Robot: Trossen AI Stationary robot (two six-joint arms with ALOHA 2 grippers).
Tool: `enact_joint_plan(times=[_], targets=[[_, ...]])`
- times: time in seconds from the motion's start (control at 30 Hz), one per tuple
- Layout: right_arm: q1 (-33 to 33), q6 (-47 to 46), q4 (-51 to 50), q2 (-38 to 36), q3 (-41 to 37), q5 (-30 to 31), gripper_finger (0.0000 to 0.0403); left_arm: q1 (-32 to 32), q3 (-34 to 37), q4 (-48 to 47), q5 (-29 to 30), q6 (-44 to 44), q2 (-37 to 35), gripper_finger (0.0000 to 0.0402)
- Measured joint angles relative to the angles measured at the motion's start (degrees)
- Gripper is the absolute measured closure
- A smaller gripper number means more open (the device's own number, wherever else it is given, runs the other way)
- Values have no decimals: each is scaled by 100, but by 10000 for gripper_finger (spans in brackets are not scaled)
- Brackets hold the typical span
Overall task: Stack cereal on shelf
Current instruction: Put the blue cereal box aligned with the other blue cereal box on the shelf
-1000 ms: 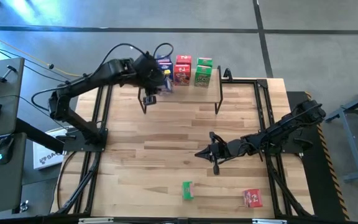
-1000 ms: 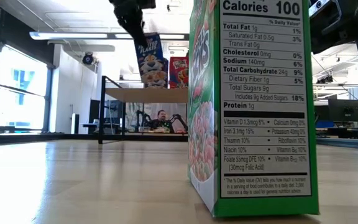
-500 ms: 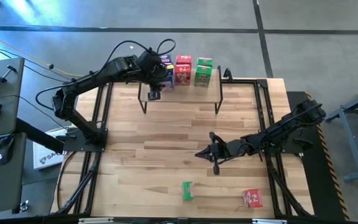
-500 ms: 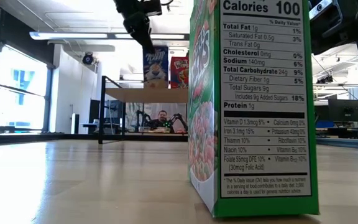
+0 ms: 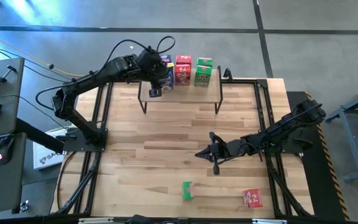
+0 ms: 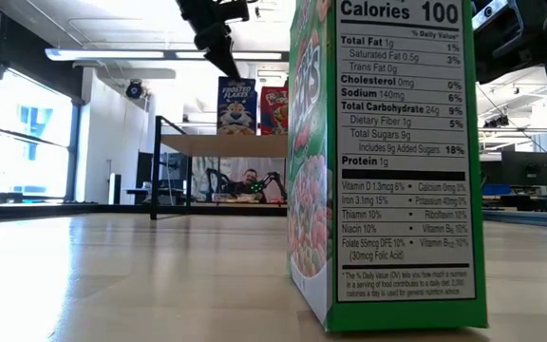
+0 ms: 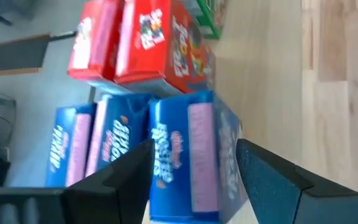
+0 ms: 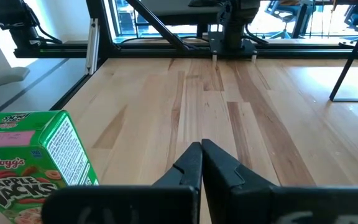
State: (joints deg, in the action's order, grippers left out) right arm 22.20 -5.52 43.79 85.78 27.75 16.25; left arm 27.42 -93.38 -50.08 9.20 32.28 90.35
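The shelf (image 5: 191, 93) stands at the table's far edge. Blue cereal boxes (image 5: 165, 65), red ones (image 5: 183, 68) and green ones (image 5: 204, 71) stand on its top. My left gripper (image 7: 194, 146) is open, its fingers on either side of the nearest blue box (image 7: 194, 168). In the low view its fingertips (image 6: 224, 62) hang just above that upright box (image 6: 236, 104). My right gripper (image 5: 205, 152) waits shut over the table's middle. A green box (image 5: 187, 190) and a red box (image 5: 252, 198) stand on the table near its front edge.
The green box on the table fills the low view's foreground (image 6: 387, 161) and shows beside my right gripper (image 8: 36, 155). Black frame rails (image 5: 101, 124) run along both table sides. Bare wood lies between the shelf and the front boxes.
My left gripper has opened and let go of the blue box, shifting a little toward the far edge. The box was tilted between the fingers a second ago and now stands upright on the shelf next to the other blue boxes.
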Motion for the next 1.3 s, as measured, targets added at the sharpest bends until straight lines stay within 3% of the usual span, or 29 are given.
enact_joint_plan(times=[0.3,0.47,0.93,1.07,1.3], targets=[[0,48,6,0,0,2,403,-125,-173,298,241,291,-88,184],[-2,149,-34,0,0,-26,403,-264,-62,363,-98,-370,-502,205],[-67,103,-63,0,0,-16,403,-509,4215,4029,-486,-1199,-2781,370],[-245,101,61,0,0,-31,403,-511,4863,4465,-728,-1554,-3033,396],[-497,101,129,0,2,-45,403,-492,5431,4889,-658,-1755,-2841,400]])
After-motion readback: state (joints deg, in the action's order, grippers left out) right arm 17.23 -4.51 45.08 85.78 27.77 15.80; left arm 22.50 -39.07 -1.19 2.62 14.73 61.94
